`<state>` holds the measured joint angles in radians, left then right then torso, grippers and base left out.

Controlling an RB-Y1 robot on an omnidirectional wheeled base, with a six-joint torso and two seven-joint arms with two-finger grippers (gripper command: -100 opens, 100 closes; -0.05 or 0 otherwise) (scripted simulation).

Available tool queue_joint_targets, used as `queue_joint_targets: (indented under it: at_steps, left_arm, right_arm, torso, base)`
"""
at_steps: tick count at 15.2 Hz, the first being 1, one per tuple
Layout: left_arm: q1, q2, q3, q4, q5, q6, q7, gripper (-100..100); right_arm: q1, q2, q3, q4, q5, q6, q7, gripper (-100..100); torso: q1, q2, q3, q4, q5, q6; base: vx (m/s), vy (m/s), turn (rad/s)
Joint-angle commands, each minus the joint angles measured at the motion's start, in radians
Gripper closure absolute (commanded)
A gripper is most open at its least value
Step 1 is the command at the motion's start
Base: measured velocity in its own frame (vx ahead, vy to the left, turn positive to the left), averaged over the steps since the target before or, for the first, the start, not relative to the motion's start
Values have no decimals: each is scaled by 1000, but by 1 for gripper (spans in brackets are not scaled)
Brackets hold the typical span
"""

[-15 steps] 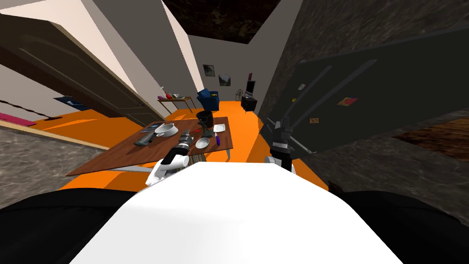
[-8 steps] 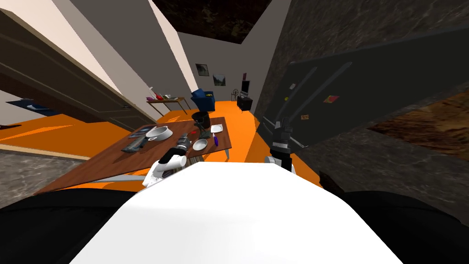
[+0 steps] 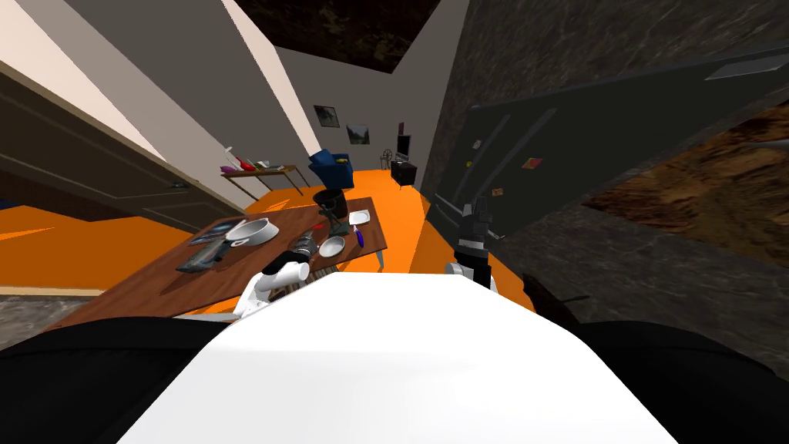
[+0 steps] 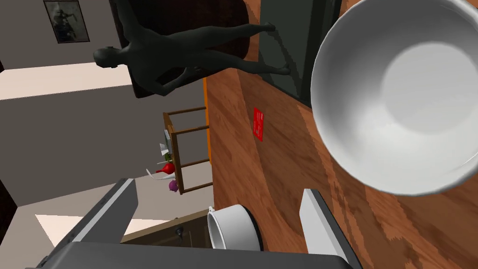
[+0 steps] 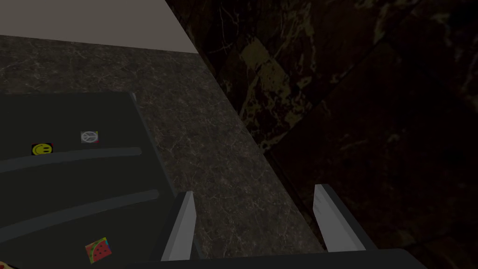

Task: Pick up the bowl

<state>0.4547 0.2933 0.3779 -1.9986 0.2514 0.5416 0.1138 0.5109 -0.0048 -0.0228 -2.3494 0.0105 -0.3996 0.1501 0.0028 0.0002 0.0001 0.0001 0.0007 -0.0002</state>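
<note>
Bowl (image 4: 397, 93) sits upright on the brown table (image 3: 154, 274), near its far right end. On my right stands a dark fridge (image 5: 70, 187). A white pot (image 3: 250, 230) stands well apart from the bowl, farther left on the table. The bowl is white and lies just beside my left gripper (image 4: 218, 187), outside its fingers, which are spread and empty. My right gripper (image 5: 255, 191), near the fridge, has its fingers apart, holding nothing.
</note>
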Motion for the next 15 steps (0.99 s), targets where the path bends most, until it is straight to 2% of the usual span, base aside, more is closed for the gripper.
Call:
queue_joint_targets:
  at_steps: [1, 3, 4, 5, 6, 8, 9, 11, 12, 13, 14, 15]
  left_arm:
    - [-2, -5, 24, 20, 14, 50, 8, -100]
    - [-2, -5, 24, 20, 14, 74, 8, -100]
    - [-4, -8, 45, 39, 29, 112, 15, -100]
    - [-4, -8, 45, 39, 29, 130, 15, -100]
    - [-6, -12, 66, 58, 43, 156, 22, -100]
    - [-6, -12, 66, 58, 43, 186, 22, -100]
    - [-8, -16, 86, 76, 56, 217, 28, -100]
    - [-8, -16, 86, 76, 56, 240, 28, -100]
    - [-10, -21, 106, 93, 70, 272, 35, -100]
    - [-10, -21, 106, 93, 70, 293, 35, -100]
    - [-12, -26, 125, 110, 83, 317, 41, -100]
    - [-12, -26, 125, 110, 83, 342, 41, -100]
  right_arm:
    - [0, 0, 0, 0, 0, 0, 0, 0]
    - [0, 0, 0, 0, 0, 0, 0, 0]
    - [0, 0, 0, 0, 0, 0, 0, 0]
    - [0, 0, 0, 0, 0, 0, 0, 0]
    - [0, 0, 0, 0, 0, 0, 0, 0]
    - [0, 0, 0, 0, 0, 0, 0, 0]
    - [0, 0, 0, 0, 0, 0, 0, 0]
    - [0, 0, 0, 0, 0, 0, 0, 0]
    - [0, 0, 0, 0, 0, 0, 0, 0]
    - [0, 0, 0, 0, 0, 0, 0, 0]
    - [0, 0, 0, 0, 0, 0, 0, 0]
    - [0, 0, 0, 0, 0, 0, 0, 0]
  torso:
    - [0, 0, 0, 0, 0, 0]
    - [0, 0, 0, 0, 0, 1]
    - [0, 0, 0, 0, 0, 0]
    - [0, 0, 0, 0, 0, 1]
    - [0, 0, 0, 0, 0, 0]
    - [0, 0, 0, 0, 0, 1]
    - [0, 0, 0, 0, 0, 0]
    - [0, 0, 0, 0, 0, 0]
    - [0, 0, 0, 0, 0, 0]
    - [0, 0, 0, 0, 0, 1]
    - [0, 0, 0, 0, 0, 0]
    - [0, 0, 0, 0, 0, 1]
  base:
    - [-22, 22, -196]
    - [-20, 22, -138]
    - [-16, 17, -149]
    - [-17, 22, -194]
    - [-23, 25, -289]
    - [-24, 28, -155]
    - [-20, 20, -151]
    - [-18, 18, -124]
    - [-16, 18, -209]
    - [-17, 23, -217]
    - [-22, 25, -239]
    - [-25, 26, -182]
